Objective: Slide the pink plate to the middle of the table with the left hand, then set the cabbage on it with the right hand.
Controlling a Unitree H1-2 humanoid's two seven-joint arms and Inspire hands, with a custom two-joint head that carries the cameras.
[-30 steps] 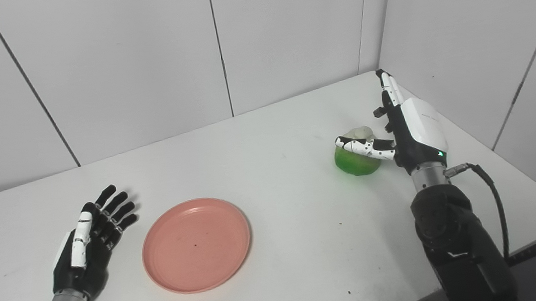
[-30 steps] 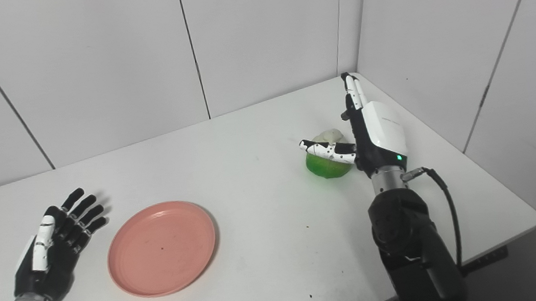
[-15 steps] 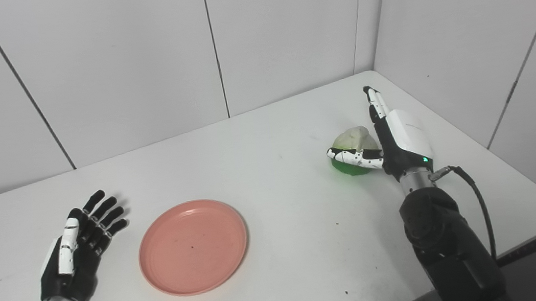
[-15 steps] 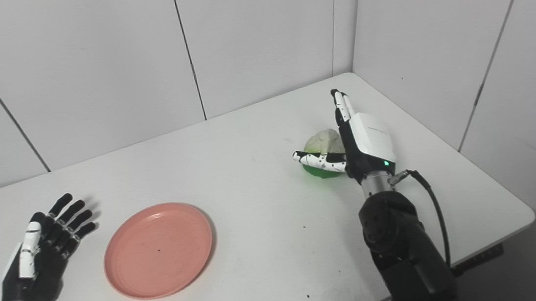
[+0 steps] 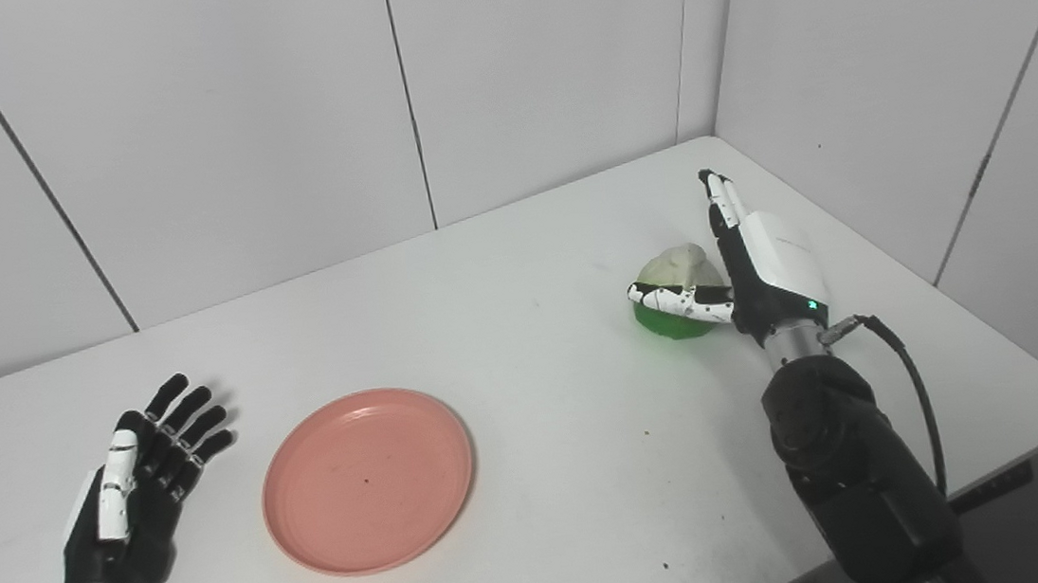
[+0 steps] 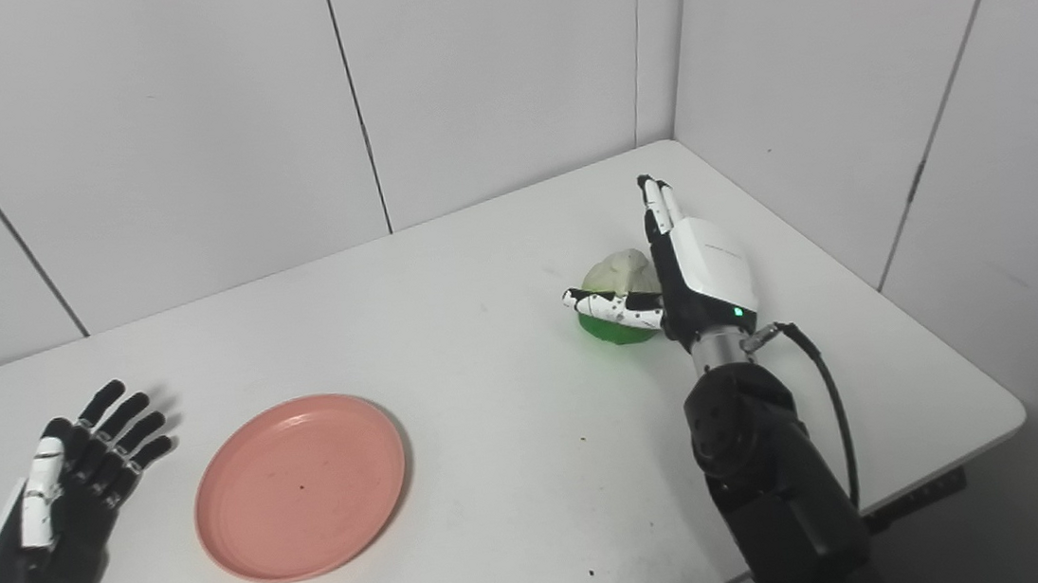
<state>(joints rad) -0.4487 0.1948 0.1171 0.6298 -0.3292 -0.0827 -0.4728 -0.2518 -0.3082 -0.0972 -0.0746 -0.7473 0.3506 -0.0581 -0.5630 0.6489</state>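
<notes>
A: Starting from the left eye view: finding the pink plate (image 5: pixel 368 479) flat on the white table (image 5: pixel 568 401), left of the middle and toward the near edge. Judged not yet centred.

B: Noting the left hand (image 5: pixel 133 481) there too, on its side near the near-left corner, part open and holding nothing. Close to the plate's left rim but apart from it.

A: Looks like hard plastic, that plate: light, stiff, smooth underneath. Should slide readily. Best pressed from the left rim, or pinned lightly on the raised lip, rather than lifted.

B: Spotting the cabbage (image 5: pixel 676 291) toward the far-right corner, pale on top, bright green below. Probably a toy: light, firm, glossy, likely to roll or squirt out of a loose hold.

A: Turning to the right eye view: same layout. Showing the right hand (image 6: pixel 697 265) upright against the cabbage's right side, fingers (image 6: pixel 658 202) straight and pointing to the far edge, not curled round anything.

B: Catching the thumb (image 6: pixel 611 304) laid across the near face of the cabbage. Open, then, and cupping rather than holding. Cannot tell whether the palm truly touches.

A: Suggesting a wrap around the widest green band, thumb on the near face and fingers round the far one, not a pinch on the pale crown.

B: Worth watching the wrist cable (image 6: pixel 818 377) looping off to the right; no snag seen.
</notes>
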